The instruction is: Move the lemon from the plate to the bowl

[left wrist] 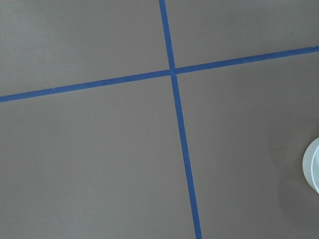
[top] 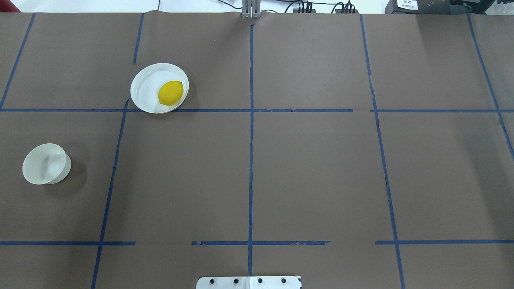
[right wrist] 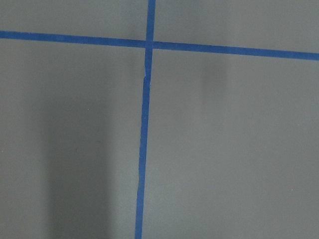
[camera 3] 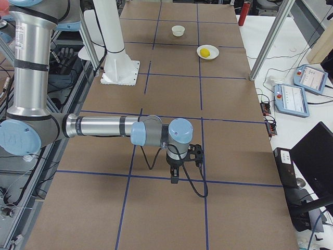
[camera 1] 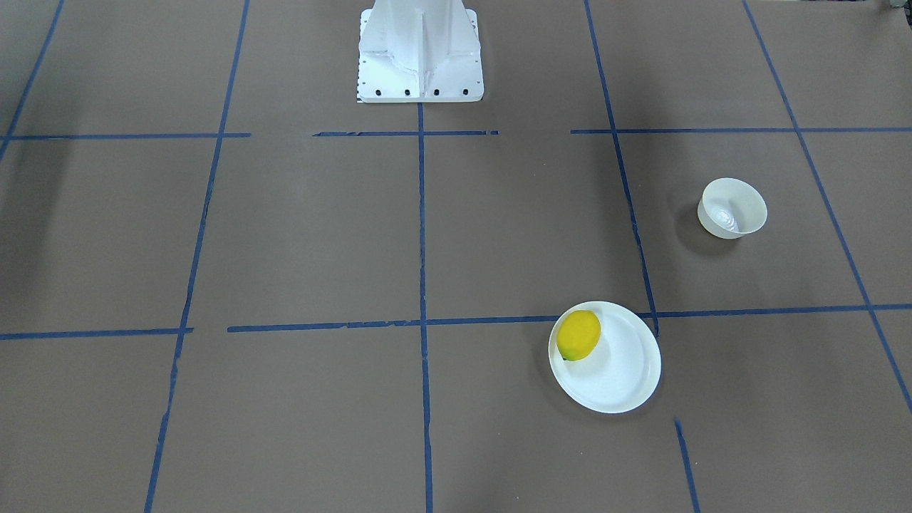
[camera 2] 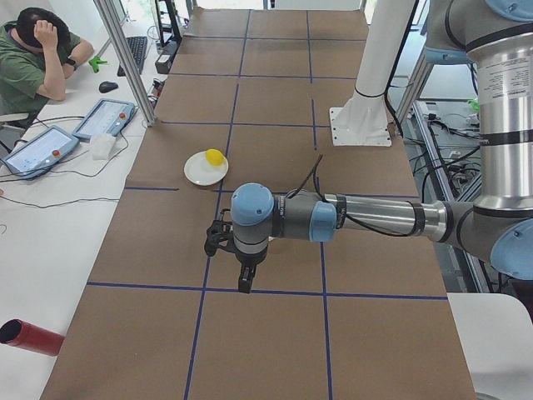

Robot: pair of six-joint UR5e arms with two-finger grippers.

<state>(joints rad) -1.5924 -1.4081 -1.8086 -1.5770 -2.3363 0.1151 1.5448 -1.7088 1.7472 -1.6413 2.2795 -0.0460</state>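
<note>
The yellow lemon (camera 1: 578,335) lies on the flat white plate (camera 1: 623,377), at its rim on the side toward the table's middle. The small deep bowl (camera 1: 732,207) stands empty on the robot's left side, apart from the plate. In the overhead view the lemon (top: 170,92), the plate (top: 146,88) and the bowl (top: 45,163) show with no arm near them. My left gripper (camera 2: 219,240) hangs above the table in the exterior left view only, and I cannot tell whether it is open or shut. My right gripper (camera 3: 194,153) shows only in the exterior right view, so I cannot tell its state either. The bowl's rim (left wrist: 313,172) shows at the left wrist view's edge.
The robot's white pedestal (camera 1: 420,57) stands at the table's robot side. Blue tape lines (top: 250,140) grid the brown table. An operator (camera 2: 37,58) sits at a side desk with tablets (camera 2: 104,117). A red cylinder (camera 2: 29,336) lies beside the table's near end.
</note>
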